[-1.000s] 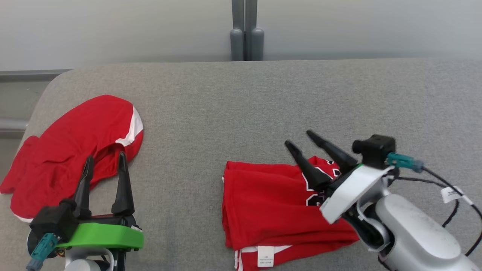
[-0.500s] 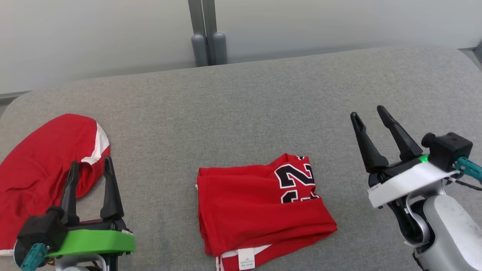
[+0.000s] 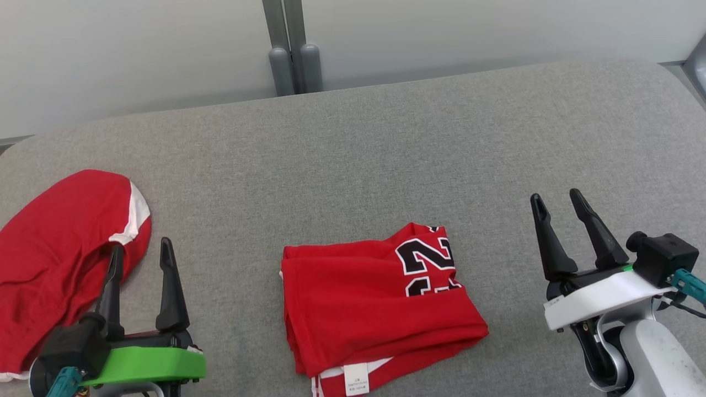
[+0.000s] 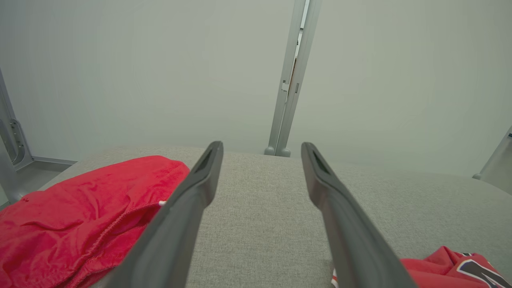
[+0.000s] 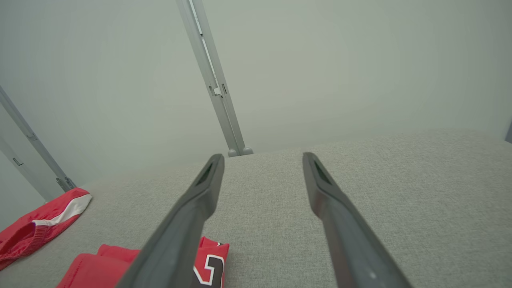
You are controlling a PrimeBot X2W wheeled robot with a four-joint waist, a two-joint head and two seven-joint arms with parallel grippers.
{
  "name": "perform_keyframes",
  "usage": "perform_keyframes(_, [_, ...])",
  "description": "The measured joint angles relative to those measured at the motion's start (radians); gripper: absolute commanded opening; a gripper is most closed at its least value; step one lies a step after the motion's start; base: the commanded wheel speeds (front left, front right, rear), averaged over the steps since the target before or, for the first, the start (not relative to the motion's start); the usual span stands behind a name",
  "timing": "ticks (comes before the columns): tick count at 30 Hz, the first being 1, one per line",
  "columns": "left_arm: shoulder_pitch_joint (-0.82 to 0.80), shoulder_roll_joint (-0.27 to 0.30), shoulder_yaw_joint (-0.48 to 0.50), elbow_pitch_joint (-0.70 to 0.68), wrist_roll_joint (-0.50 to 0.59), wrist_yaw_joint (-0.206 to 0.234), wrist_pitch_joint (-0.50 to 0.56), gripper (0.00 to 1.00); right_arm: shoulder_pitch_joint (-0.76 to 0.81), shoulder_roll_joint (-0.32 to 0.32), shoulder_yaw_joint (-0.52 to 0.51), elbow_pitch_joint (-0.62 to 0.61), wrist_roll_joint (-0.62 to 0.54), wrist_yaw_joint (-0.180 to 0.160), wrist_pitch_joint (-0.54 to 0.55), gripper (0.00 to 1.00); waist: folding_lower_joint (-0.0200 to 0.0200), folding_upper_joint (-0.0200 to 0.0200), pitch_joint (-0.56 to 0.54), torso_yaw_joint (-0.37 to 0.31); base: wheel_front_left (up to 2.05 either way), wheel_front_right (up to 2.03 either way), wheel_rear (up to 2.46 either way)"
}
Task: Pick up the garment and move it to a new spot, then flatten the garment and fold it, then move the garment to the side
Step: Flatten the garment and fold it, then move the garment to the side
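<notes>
Backing off rightward over the grey fabric surface (image 3: 353, 149), the right gripper (image 3: 555, 196) is leaving the folded red jersey (image 3: 375, 298) lying centre-front, untouched; folding is looking finished, with shifting it aside remaining. Both it and the left gripper (image 3: 141, 245) are standing spread, empty.

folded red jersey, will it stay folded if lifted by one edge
Probably floppy: the folded red jersey is thin cloth with loose layered edges, so lifting one edge would likely unfold it. Pushed, it may bunch on the textured grey surface.
</notes>
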Motion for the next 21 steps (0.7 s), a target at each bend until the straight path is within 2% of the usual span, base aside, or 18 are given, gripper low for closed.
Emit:
perform_keyframes(17, [0.005, -0.044, 0.038, 0.024, 0.040, -0.049, 0.000, 1.00, -0.001, -0.009, 0.023, -0.006, 0.014, 0.000, 0.042, 1.00, 0.0000, 0.0000, -0.014, 0.008, 0.00, 0.00, 0.00])
perform_keyframes(21, [0.005, -0.048, 0.040, 0.031, 0.048, -0.057, 0.000, 1.00, -0.014, -0.034, 0.054, 0.013, 0.040, 0.000, 0.111, 1.00, 0.0000, 0.0000, -0.011, 0.012, 0.00, 0.00, 0.00])
